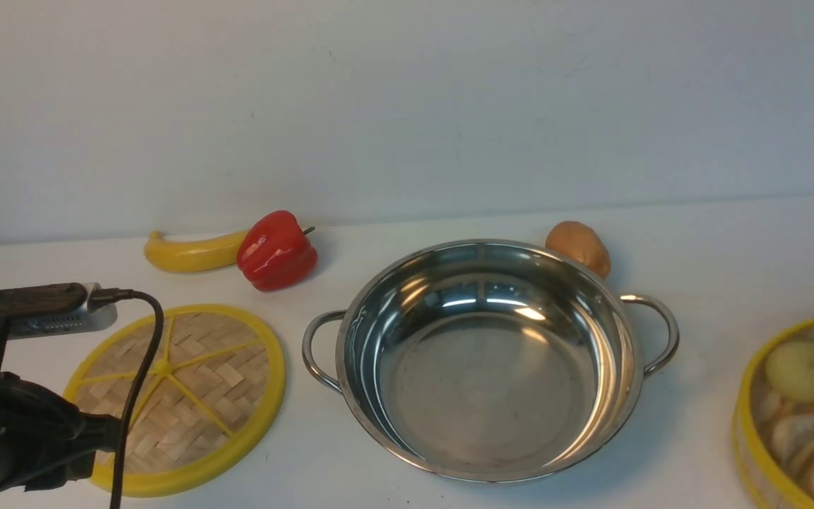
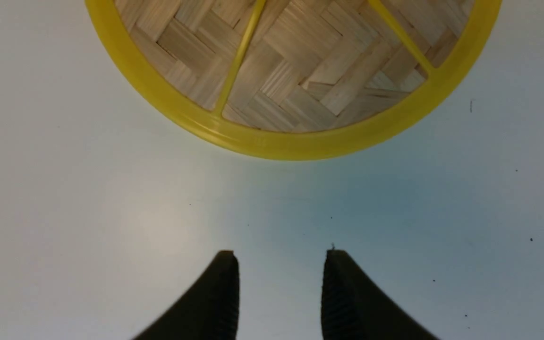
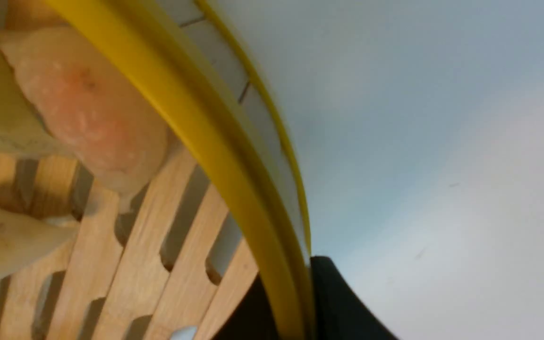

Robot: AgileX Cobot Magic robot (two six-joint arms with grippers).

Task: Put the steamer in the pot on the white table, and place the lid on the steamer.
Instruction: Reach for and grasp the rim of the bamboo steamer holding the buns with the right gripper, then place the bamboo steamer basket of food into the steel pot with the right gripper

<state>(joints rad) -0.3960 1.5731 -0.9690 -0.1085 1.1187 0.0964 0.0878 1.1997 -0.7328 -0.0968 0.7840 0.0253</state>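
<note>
Pot (image 1: 490,367) open from above, red pepper (image 1: 276,251) behind left, lid (image 1: 181,396) beside

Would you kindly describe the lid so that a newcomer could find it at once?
Start at the wide steel pot in the middle of the white table. Just left of it lies the lid, a flat woven bamboo disc. Unlike the deeper steamer at the right edge, it holds no food and has five thin yellow spokes.
</note>
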